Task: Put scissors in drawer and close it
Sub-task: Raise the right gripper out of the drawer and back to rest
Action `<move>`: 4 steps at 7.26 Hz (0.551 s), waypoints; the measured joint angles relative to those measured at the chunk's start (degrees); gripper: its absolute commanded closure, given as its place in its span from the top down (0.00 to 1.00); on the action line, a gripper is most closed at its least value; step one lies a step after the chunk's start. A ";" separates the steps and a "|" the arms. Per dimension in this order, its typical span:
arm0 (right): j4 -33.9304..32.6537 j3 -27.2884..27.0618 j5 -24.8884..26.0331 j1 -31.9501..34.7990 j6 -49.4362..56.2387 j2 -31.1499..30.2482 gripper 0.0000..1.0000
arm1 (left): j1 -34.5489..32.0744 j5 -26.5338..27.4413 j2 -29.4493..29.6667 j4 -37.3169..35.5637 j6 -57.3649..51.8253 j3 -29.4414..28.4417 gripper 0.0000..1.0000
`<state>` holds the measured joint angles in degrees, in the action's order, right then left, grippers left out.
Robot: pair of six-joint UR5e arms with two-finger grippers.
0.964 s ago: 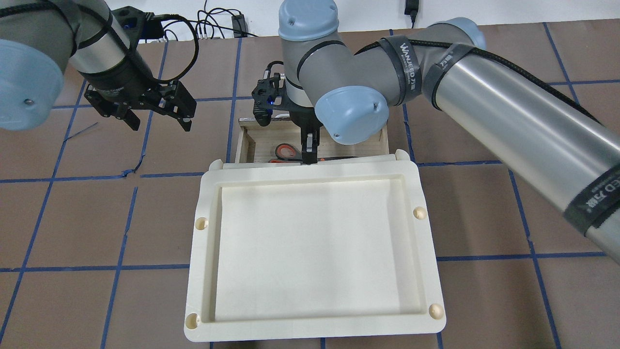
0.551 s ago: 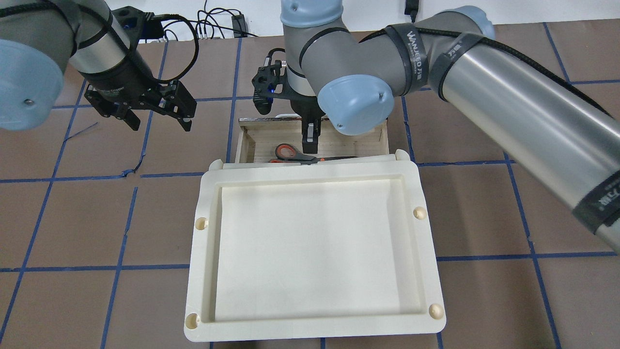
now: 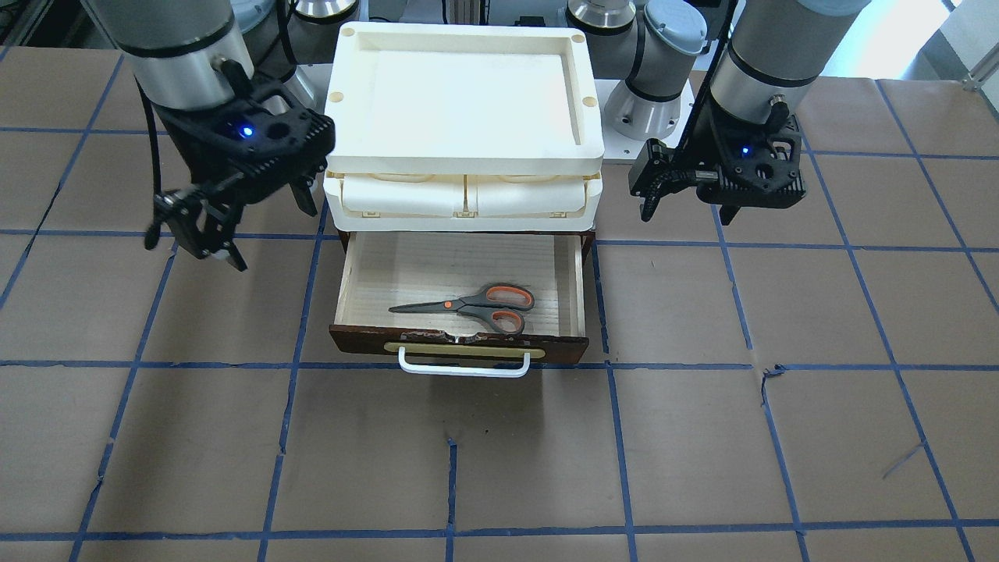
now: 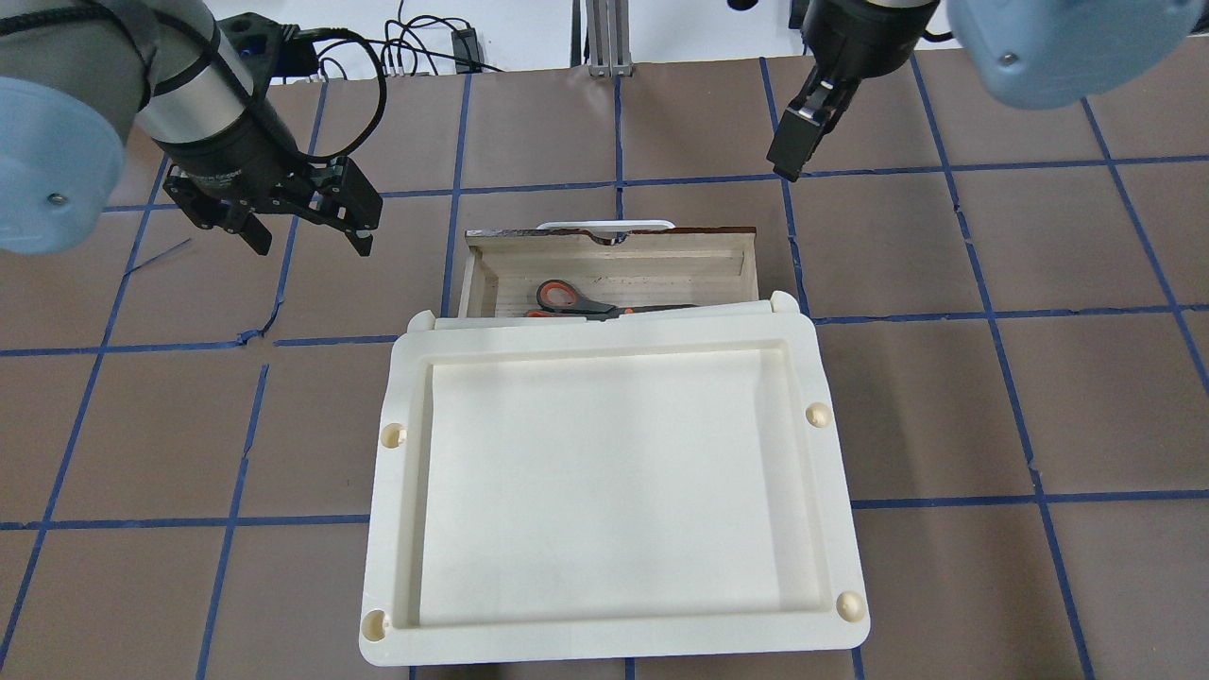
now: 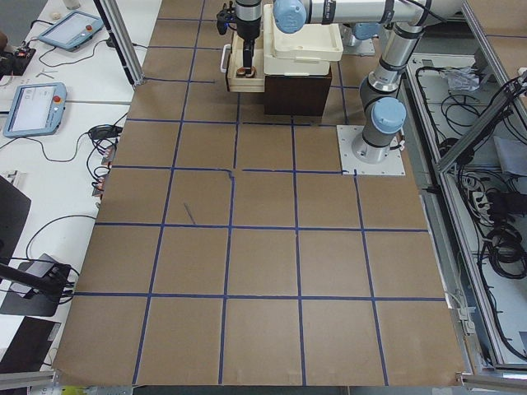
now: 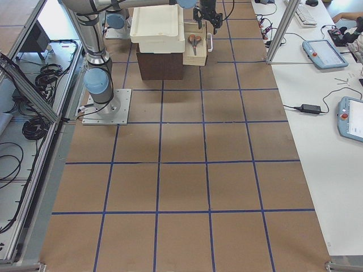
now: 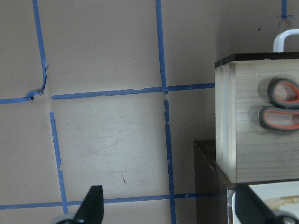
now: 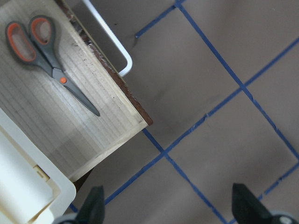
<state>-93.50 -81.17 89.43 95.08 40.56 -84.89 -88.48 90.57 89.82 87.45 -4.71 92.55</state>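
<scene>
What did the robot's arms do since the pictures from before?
The right claw was down at the scissors in the drawer. It lifted out and swung away to the robot's right, and it is open now. The scissors stayed lying where they were, and the drawer is still pulled open. The left claw did not move and is still open.

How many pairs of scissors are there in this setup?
1. The scissors lie flat in the open drawer, handles toward the robot's left. No others show, though the back of the drawer, under the cream trays, is hidden.
</scene>
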 measured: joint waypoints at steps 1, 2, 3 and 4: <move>1.47 -0.42 1.86 -0.89 -9.17 -1.53 1.00 | 0.00 -0.02 0.00 -0.02 0.07 0.00 1.00; 1.89 -1.95 2.71 -2.46 -17.96 -2.07 1.00 | 0.17 -0.13 0.24 -0.43 0.13 -0.40 1.00; 1.42 -4.47 2.70 -4.90 -24.77 -2.32 1.00 | 0.47 -0.40 1.05 -2.35 0.30 -1.22 1.00; 0.27 -6.29 2.44 -6.64 -28.72 -2.51 1.00 | 0.60 -0.57 2.21 -5.29 0.04 -1.66 1.00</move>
<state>-93.22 -87.46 91.87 88.44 11.84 -87.40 -87.88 90.00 92.03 82.16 -4.67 90.89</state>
